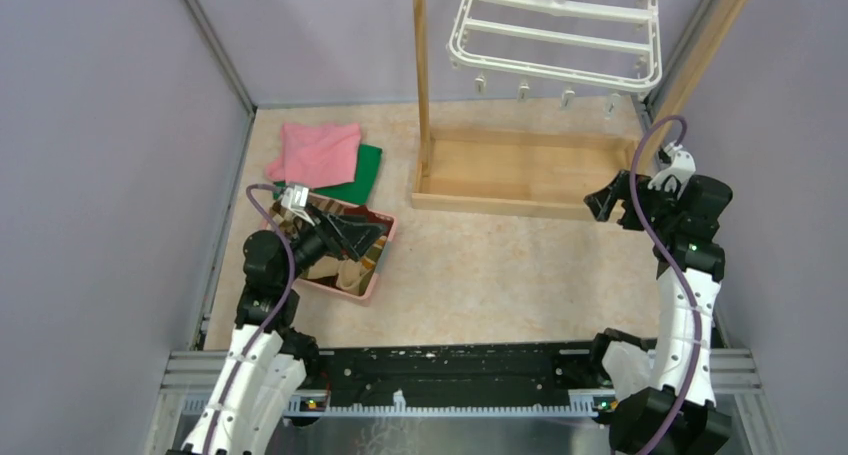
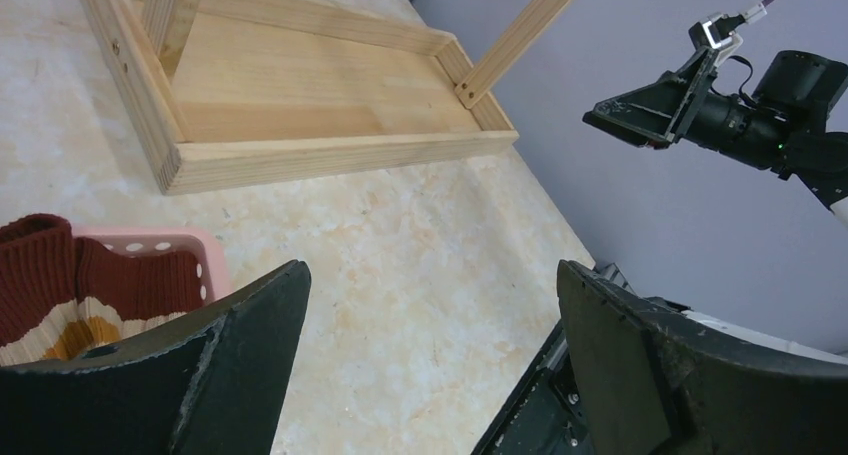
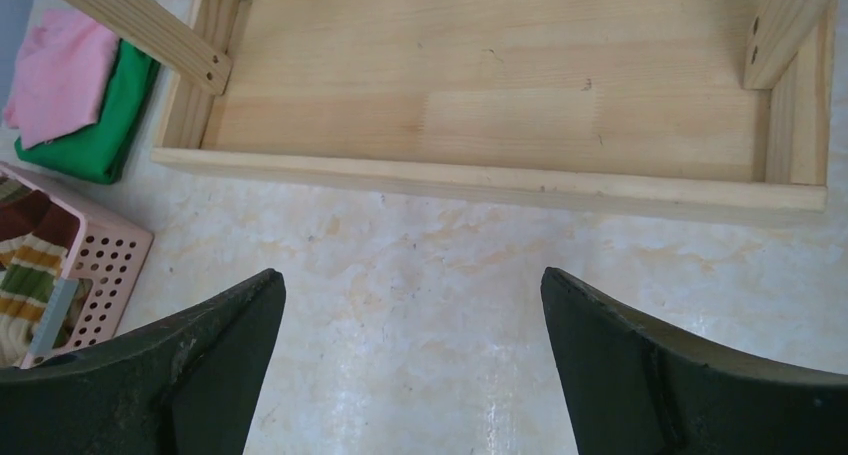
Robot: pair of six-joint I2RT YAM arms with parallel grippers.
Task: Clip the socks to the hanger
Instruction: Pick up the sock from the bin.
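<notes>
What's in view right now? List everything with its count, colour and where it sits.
hanger: one, white, hung high at the back, above the frame
clips: four visible, pale, dangling from the hanger's near edge
frame: one, bare wood, back centre
pink cloth: one, back left, on the green cloth
green cloth: one, partly under the pink cloth
basket: one, pink, left
socks: several, count unclear, striped brown, cream, green, in the basket
table: one, mottled beige
left pincer: black, open, over the basket
right pincer: black, open, by the frame's right end
</notes>
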